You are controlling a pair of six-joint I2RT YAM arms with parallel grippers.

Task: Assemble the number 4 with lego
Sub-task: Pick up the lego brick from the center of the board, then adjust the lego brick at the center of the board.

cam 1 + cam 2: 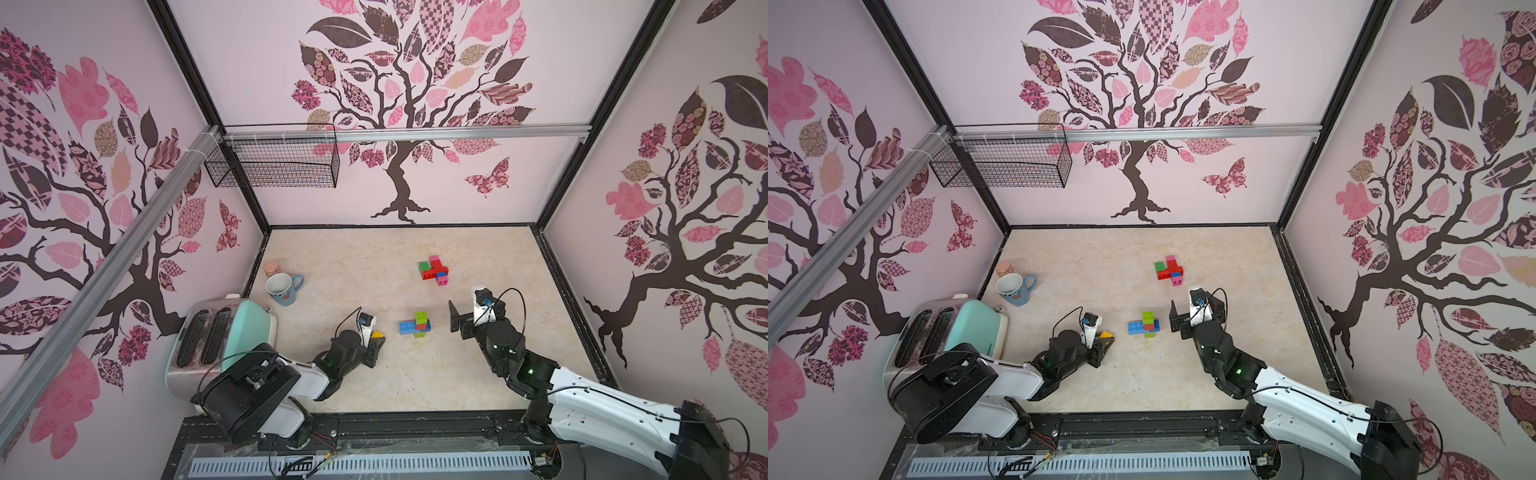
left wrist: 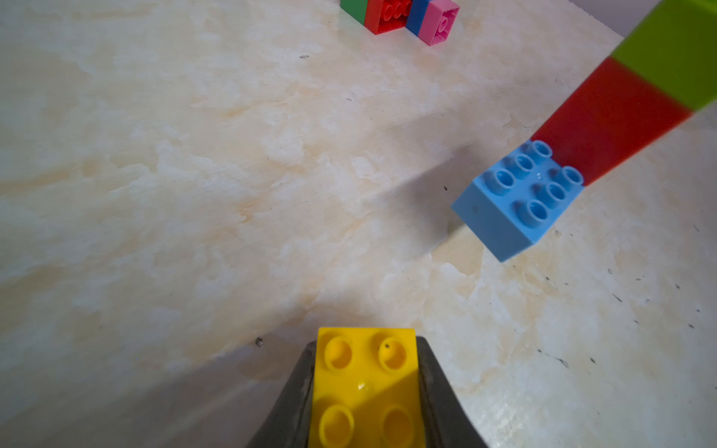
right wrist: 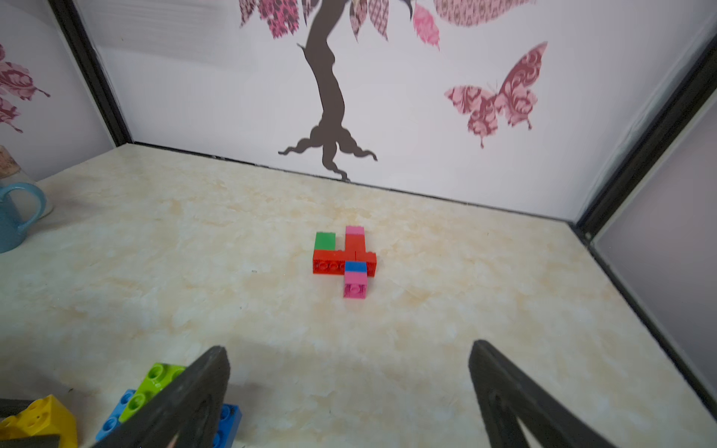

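1. Marble-look tabletop (image 1: 353, 249): my work area. All the lego sits around its middle, within reach of both arms.
2. Toaster (image 1: 216, 336): parked at the left edge beside the L arm's base. Not part of the job, and I judge it clear of the L arm's work.
3. Wire basket (image 1: 274, 160): hung on the back rail, looks empty, irrelevant here.
4. Mug (image 1: 282, 289): blue, upright, far left by the wall, well apart from the bricks.
5. Right gripper (image 3: 349, 347): jaws spread wide, nothing between them. It hovers just right of the near lego cluster, prob. parked there to steady or receive a piece.
6. Left gripper (image 2: 366, 343): low over the table, left of the near cluster. Its fingers sit flush on both side walls of the yellow brick, studs up, so I read it as gripped. Gripping by the sides keeps the studs and underside free for pressing on.
7. Far lego cluster (image 3: 341, 262): red, green, pink, blue, lying flat mid-table. From the R wrist cam it already reads roughly as a 4.
8. Near lego cluster (image 1: 417, 325): light-blue long brick with lime, red and green stacked across it, between the two grippers.
9. Yellow brick (image 2: 364, 388): square 2x2, near the light-blue end of the near cluster but not touching it. I can't tell if it's off the table yet.
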